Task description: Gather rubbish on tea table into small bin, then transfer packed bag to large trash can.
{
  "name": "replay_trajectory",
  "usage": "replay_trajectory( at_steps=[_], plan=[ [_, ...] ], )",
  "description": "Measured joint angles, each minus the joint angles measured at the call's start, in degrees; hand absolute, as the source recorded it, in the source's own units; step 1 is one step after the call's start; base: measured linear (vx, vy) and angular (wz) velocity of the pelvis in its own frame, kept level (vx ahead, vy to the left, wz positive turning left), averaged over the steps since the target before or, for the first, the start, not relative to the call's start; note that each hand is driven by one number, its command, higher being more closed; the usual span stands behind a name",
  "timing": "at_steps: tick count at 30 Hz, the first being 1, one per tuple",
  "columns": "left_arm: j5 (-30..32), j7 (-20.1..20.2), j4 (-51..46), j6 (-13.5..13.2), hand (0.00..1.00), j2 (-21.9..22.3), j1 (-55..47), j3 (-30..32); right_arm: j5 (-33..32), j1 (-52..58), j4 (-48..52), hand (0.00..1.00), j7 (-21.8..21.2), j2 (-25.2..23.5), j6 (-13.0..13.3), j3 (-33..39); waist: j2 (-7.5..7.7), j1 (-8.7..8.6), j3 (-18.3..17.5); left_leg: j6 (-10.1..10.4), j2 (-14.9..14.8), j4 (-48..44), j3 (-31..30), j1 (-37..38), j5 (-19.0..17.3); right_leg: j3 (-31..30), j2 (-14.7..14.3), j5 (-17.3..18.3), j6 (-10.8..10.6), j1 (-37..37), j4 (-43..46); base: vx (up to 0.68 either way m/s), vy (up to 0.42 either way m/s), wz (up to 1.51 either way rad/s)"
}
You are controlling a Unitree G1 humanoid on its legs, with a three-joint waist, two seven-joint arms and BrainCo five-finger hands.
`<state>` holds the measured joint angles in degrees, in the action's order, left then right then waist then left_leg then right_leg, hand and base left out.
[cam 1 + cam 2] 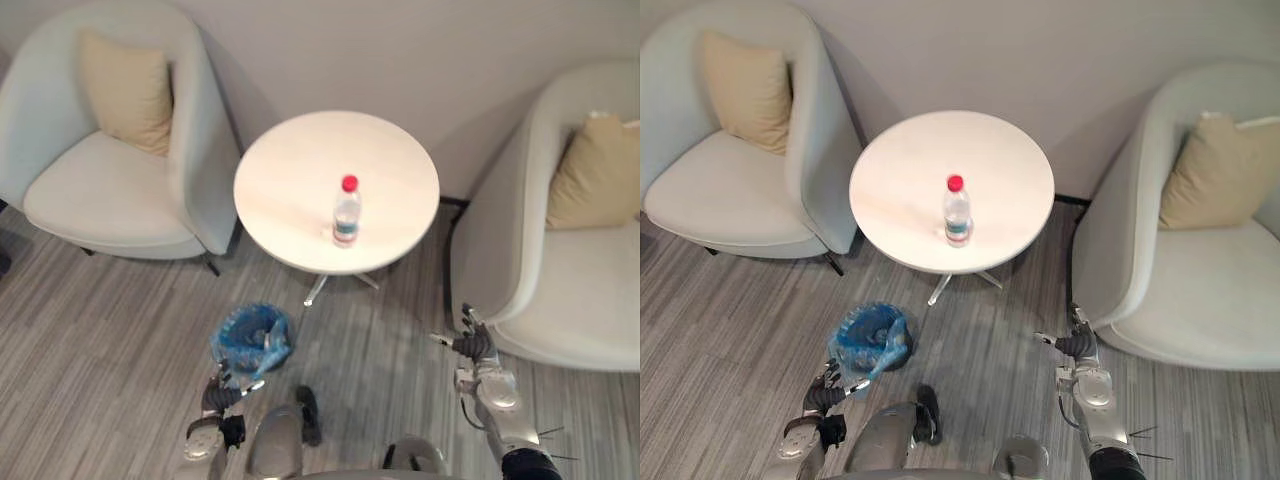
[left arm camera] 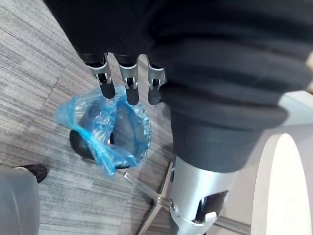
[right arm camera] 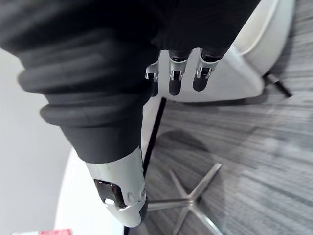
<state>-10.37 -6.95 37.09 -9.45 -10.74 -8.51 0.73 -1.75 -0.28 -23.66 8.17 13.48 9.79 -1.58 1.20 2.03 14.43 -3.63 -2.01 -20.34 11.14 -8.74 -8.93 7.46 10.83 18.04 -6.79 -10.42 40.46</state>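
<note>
A clear plastic bottle (image 1: 346,214) with a red cap stands upright near the middle of the round white desk (image 1: 290,160), while the small dark bin (image 2: 78,143), lined with a crumpled blue bag (image 1: 248,336), sits open on the floor (image 1: 100,330) near the desk's base.

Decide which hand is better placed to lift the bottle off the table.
Probably the right hand: it hangs open, closer to the bottle on the table. The left hand, also open, hangs farther back by the bin.
</note>
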Motion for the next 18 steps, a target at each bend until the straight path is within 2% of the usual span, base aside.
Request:
replay_trajectory(
  at_steps=[2,3,4,6,9,14,18],
  plan=[
    [0.05,0.03,0.02,-0.42,0.00,0.03,0.11,-0.36,0.19,-0.60,2.22,0.00,-0.86,0.54,1.08,-0.07,0.38,-1.10,-0.22,0.64,1.38,0.06,-4.00,0.09,0.24,-4.57,-2.79,-1.58,0.71,-1.51,-12.02,0.24,-0.128,1.10],
    [0.16,0.22,0.02,-0.55,0.00,-0.04,0.05,-0.60,0.28,-0.51,2.79,0.00,-0.84,0.55,1.19,-0.07,0.92,-1.07,-0.46,1.06,2.19,-0.16,-4.79,0.08,0.15,-4.97,-2.70,-5.28,1.43,-1.53,-15.97,0.25,-0.161,1.06],
    [0.47,0.42,0.50,-0.60,0.00,0.72,0.13,-1.07,0.42,-0.78,2.73,0.00,-0.89,1.20,1.28,-0.12,0.21,-1.14,-0.56,2.03,2.04,-0.45,-6.66,0.25,-0.27,-3.74,-2.79,-8.81,2.00,-0.37,-16.63,0.25,-0.178,0.62],
    [1.49,0.59,0.44,-1.08,0.00,1.48,-0.91,-1.31,1.93,-2.02,2.88,0.00,-1.00,1.83,1.28,-1.15,-1.09,0.00,-1.27,3.12,0.27,0.37,-7.07,0.14,-0.33,-2.66,-4.53,-9.46,3.00,0.73,-19.32,0.22,-0.176,0.21],
    [1.52,0.73,0.57,-1.08,0.00,1.65,-1.76,-1.34,2.42,-2.96,4.37,0.00,-0.97,1.88,1.37,-1.63,-1.42,0.40,-1.37,4.79,-0.98,3.60,-8.50,0.84,0.58,-0.30,-6.00,-10.25,4.11,2.51,-22.96,0.16,-0.155,0.22],
    [1.56,0.84,0.63,-1.11,0.00,1.73,-1.89,-1.86,2.47,-4.45,4.85,0.00,-0.64,1.78,1.49,-1.68,-1.70,0.51,-1.53,6.01,-0.84,6.56,-10.09,1.98,1.80,1.99,-6.09,-10.80,4.27,5.13,-26.53,0.06,-0.037,0.23],
    [1.52,0.95,0.82,-1.13,0.00,1.63,-1.90,-3.53,2.19,-7.76,3.34,0.00,-0.32,1.73,1.51,-1.76,-1.96,0.98,-1.48,6.43,0.11,8.84,-12.02,0.74,4.79,4.00,-5.55,-12.54,4.17,5.31,-29.61,-0.01,-0.004,0.25]
  ],
)
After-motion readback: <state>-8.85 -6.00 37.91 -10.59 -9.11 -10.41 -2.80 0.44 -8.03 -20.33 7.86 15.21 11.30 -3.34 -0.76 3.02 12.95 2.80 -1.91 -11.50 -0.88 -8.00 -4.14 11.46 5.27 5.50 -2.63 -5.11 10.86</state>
